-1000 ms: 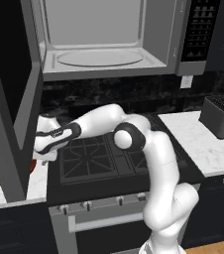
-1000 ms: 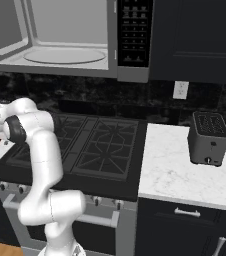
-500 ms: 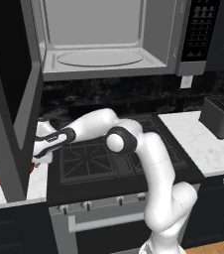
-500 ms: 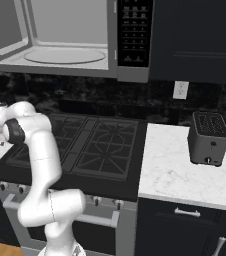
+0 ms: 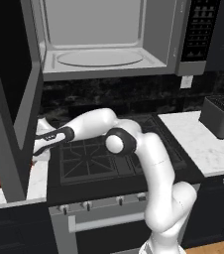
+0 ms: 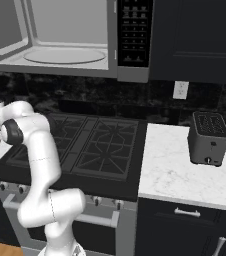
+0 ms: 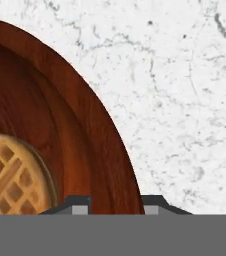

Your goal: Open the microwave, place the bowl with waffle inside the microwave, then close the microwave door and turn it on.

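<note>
In the hand view the claw (image 7: 115, 202) sits low over the rim of the reddish-brown bowl (image 7: 85, 130), one dark fingertip inside the wall and one outside, so it straddles the rim; whether the tips actually pinch it I cannot tell, as only their tops rise above the bottom edge. The waffle (image 7: 12, 175) lies in the bowl's well, close to the inner finger. The bowl rests on the white marble worktop (image 7: 185, 90) left of the gas stove (image 5: 109, 158). A grip on one edge of a glossy, shallow bowl is likely to slip or let it tip on lifting, sliding the waffle out. Above, the microwave (image 5: 104, 54) stands open, its turntable bare, and its swung-out microwave door (image 5: 12, 99) hides most of the bowl from the left base view and could foul the lift path
</note>
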{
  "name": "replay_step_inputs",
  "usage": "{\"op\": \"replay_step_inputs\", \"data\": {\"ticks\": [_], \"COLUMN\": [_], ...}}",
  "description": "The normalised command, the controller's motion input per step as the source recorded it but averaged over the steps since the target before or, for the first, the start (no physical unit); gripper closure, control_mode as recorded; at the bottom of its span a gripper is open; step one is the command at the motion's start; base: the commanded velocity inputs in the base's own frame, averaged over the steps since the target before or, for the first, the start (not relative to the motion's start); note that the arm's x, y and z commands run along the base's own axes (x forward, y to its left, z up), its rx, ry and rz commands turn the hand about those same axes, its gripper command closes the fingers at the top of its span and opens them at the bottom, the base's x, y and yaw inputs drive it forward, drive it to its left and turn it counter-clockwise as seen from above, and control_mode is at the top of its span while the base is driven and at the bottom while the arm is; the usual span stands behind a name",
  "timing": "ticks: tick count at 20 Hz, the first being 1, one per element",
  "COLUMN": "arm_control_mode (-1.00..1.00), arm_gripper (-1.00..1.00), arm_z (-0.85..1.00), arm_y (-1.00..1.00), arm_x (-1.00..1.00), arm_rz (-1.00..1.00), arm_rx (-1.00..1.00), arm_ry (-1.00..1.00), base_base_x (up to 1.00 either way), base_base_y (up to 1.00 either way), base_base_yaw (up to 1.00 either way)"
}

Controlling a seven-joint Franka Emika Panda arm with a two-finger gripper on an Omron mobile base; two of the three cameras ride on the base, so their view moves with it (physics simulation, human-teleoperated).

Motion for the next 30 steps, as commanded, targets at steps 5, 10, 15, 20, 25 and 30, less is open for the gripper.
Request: {"op": "replay_step_inputs", "data": {"ticks": [5,10,15,20,25,30], "arm_control_mode": [-1.0,-1.0,-1.0,-1.0,-1.0,-1.0], "arm_gripper": [1.0,1.0,1.0,1.0,1.0,1.0], "arm_z": [0.11,0.22,0.43,0.6,0.78,0.57], "arm_y": [-0.17,-0.24,-0.26,-0.33,-0.72,-0.93], "arm_x": [-0.26,-0.34,-0.51,-0.38,-0.37,-0.47], "arm_rz": [-0.07,-0.06,-0.02,-0.01,-0.02,-0.09], "arm_rx": [0.0,0.02,0.09,0.14,0.08,0.06], "arm_ry": [-0.02,-0.06,-0.18,-0.15,-0.01,-0.01], "base_base_x": [0.0,0.0,0.0,0.0,0.0,0.0], "base_base_y": [0.0,0.0,0.0,0.0,0.0,0.0], "base_base_yaw": [0.0,0.0,0.0,0.0,0.0,0.0]}}
